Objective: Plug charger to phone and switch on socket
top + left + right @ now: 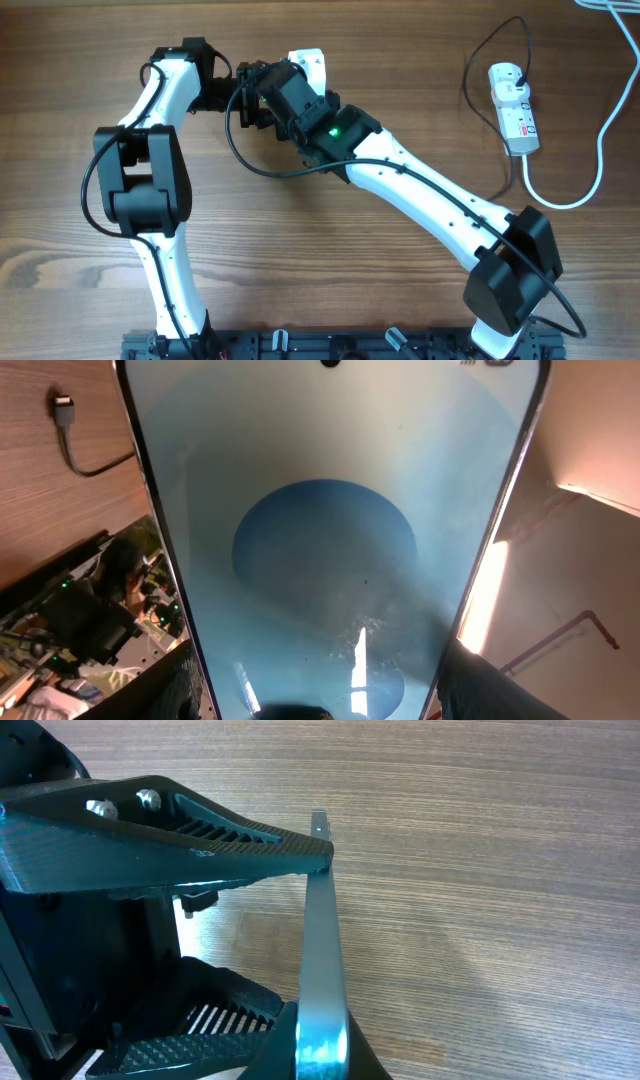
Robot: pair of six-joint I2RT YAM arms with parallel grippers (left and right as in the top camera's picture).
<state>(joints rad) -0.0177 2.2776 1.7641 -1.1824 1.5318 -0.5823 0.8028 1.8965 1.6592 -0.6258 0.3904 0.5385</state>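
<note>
Left tool (315, 698) grips the flat teal-screened phone (330, 540); thin black charger (66, 412) lies off its long edge (right tool (303, 935) pinches the phone's edge).

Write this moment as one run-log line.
left gripper: shut on phone | right gripper: shut at phone edge | charger connector: loose on table | socket: no gripper near

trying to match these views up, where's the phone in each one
overhead: the phone is hidden by the grippers at top centre.
left wrist: phone fills the middle, screen to the camera.
right wrist: phone is edge-on, a thin upright strip at centre.
shared landmark: the wood table.
</note>
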